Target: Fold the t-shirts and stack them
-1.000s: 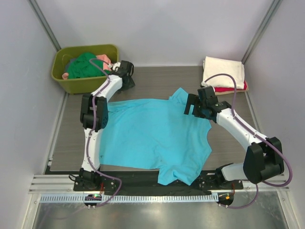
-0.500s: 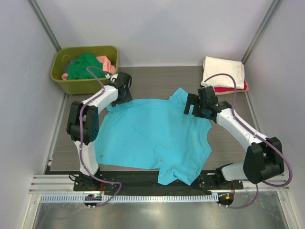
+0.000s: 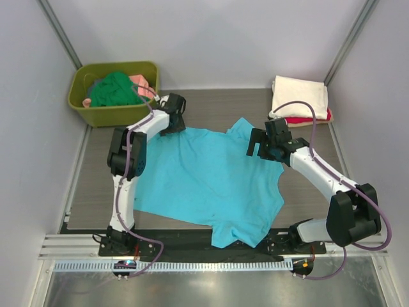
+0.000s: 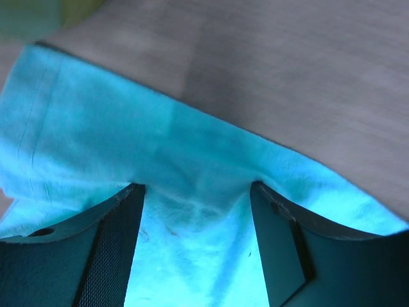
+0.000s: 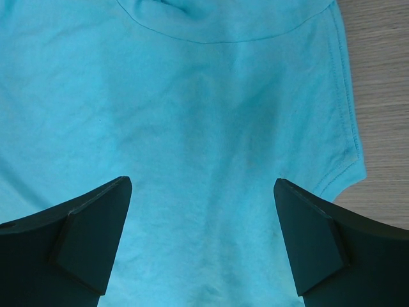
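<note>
Turquoise t-shirt (image 4: 192, 147) hem puckered between spread jaws of left gripper (image 4: 195, 187)

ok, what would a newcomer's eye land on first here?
The turquoise t-shirt spread across the middle of the table. Both grippers are open over it: left gripper at its far-left corner, right gripper at its far-right side. Behind: olive tub far left, folded stack far right.

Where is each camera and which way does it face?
Top external: above, behind the bases, facing down at the table; left arm and right arm show.
Left wrist: behind left gripper, facing down at the turquoise t-shirt's edge; fingers show.
Right wrist: behind right gripper, facing down at its collar; fingers show.
All share the t-shirt.
</note>
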`<state>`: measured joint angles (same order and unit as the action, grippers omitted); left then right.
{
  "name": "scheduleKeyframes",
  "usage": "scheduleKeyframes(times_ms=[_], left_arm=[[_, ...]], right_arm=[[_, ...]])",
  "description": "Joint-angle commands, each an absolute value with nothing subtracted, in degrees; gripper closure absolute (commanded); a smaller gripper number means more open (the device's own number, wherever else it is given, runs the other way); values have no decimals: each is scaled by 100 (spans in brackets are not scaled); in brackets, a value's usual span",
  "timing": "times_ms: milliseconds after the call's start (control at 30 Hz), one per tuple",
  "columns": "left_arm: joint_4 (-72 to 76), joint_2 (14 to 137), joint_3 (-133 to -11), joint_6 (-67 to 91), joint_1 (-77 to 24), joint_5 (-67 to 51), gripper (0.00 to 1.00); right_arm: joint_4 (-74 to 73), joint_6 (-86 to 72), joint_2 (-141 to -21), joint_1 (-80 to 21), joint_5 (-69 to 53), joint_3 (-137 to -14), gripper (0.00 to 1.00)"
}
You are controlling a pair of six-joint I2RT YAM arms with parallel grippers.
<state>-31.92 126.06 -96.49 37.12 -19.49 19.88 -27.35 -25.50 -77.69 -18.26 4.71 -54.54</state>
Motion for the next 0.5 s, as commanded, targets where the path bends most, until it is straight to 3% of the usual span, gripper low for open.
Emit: scheduleKeyframes(times_ms=[0, 133, 233, 300, 467], left_arm=[[-3181, 13322, -10456, 3350, -1951, 1828, 32], [-3830, 13981, -12438, 3006, -2004, 1644, 30], [-4631, 13793, -13077, 2997, -2109, 1608, 27], [-4667, 13248, -12606, 2997, -2285, 1661, 22], [-4203, 10888, -9884, 3453, -2461, 2091, 19]], right_arm=[[-2566, -2443, -7602, -1811, 650, -5405, 0], [-2558, -2469, -8084, -1758, 817, -5580, 0], [-2540, -2540, -8340, -1740, 870, -5783, 0], [-2487, -2610, -8533, -1714, 896, -5870, 0], [-2356, -2716, -9113, -1661, 1046, -6046, 0]])
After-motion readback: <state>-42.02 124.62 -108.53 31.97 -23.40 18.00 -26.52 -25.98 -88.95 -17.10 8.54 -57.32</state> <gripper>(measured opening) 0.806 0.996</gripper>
